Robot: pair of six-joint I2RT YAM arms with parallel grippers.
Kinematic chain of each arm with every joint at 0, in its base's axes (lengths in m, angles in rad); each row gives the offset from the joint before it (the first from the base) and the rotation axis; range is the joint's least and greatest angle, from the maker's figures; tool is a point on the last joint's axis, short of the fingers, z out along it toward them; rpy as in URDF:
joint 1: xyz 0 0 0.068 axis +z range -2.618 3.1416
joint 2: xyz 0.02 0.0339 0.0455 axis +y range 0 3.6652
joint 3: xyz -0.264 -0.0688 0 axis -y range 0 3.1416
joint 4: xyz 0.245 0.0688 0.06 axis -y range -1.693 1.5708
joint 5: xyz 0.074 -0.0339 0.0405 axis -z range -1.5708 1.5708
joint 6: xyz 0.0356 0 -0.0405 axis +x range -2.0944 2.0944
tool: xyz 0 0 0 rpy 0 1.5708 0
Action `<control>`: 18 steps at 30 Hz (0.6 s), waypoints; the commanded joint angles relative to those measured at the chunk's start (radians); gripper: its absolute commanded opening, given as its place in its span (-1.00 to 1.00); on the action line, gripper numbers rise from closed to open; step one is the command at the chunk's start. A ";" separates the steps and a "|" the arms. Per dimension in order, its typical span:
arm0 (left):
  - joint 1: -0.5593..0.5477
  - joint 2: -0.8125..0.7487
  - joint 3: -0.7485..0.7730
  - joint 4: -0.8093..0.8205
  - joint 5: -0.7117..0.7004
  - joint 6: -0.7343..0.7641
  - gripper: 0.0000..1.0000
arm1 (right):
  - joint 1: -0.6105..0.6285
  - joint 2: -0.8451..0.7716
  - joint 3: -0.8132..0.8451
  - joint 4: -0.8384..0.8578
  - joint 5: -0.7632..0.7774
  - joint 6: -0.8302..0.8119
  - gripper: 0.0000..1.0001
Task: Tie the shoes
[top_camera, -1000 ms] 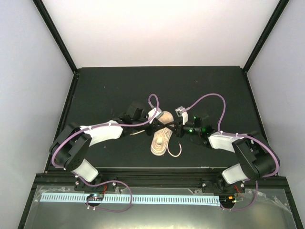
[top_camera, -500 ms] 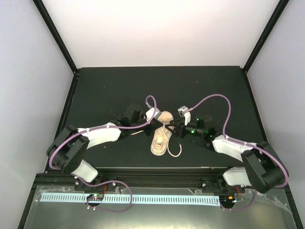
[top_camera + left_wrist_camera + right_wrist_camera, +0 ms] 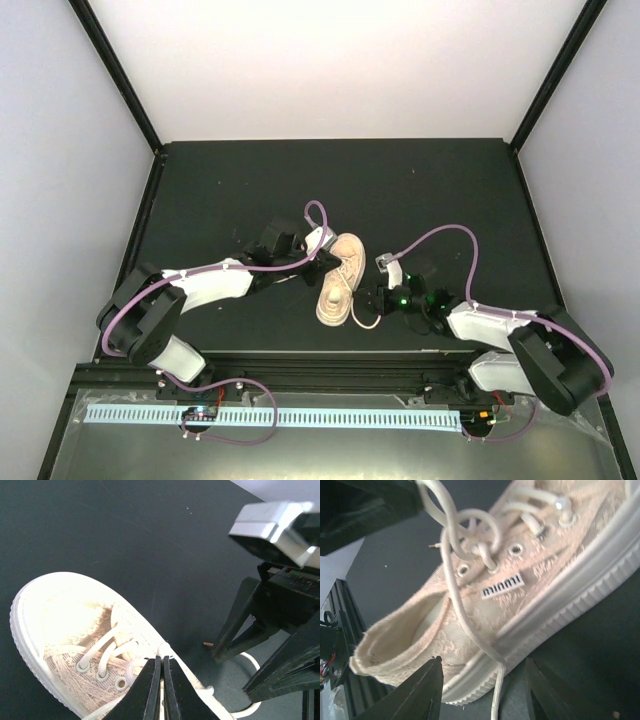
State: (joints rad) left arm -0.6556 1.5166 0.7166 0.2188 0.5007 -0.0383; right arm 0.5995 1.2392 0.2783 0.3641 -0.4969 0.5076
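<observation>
Left end effector: the left end effector (image 3: 161,661) has its fingers pressed together over the top eyelets (image 3: 120,683), apparently pinching a strand of the cream lace (image 3: 451,575) that rises up to it in the right wrist view.
Right end effector: the right end effector (image 3: 482,662) has its fingers spread wide and holds nothing. One lace end hangs loose in the gap between them.
Sneaker: the beige sneaker (image 3: 338,285) lies at the middle of the dark worktop (image 3: 220,190), between the two arms. Its toe points away from the bases and its heel opening faces the near edge.
Lace: a small loose loop sits at the upper eyelets, and a free curl rests on the worktop just beside the heel.
Just changed: a second ago both end effectors met over the lacing. The right one has since drawn back toward the near edge and now sits low by the heel, apart from the left.
Unchanged: the left end effector stays at the tongue, and the sneaker has hardly shifted.
Meaning for the task: only a slack first crossing shows and no bow, so the tie looks early. The right arm probably needs a fresh grip on the free end before anything can be pulled snug.
</observation>
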 commanded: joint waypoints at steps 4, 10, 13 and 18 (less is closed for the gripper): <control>0.007 -0.025 -0.002 0.028 0.024 -0.004 -0.97 | 0.017 0.117 0.007 0.096 -0.027 0.038 -0.14; 0.005 -0.028 0.000 0.019 0.024 0.002 -0.97 | 0.016 0.203 0.035 0.153 -0.089 0.024 -0.33; 0.007 -0.030 0.000 0.019 0.024 0.003 -0.97 | 0.016 0.230 0.047 0.165 -0.097 0.019 -0.35; 0.006 -0.030 -0.001 0.016 0.028 0.005 -0.97 | 0.017 0.272 0.059 0.210 -0.133 0.013 -0.52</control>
State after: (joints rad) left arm -0.6556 1.5162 0.7147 0.2176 0.5014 -0.0402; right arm 0.6113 1.4849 0.3103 0.4976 -0.5976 0.5346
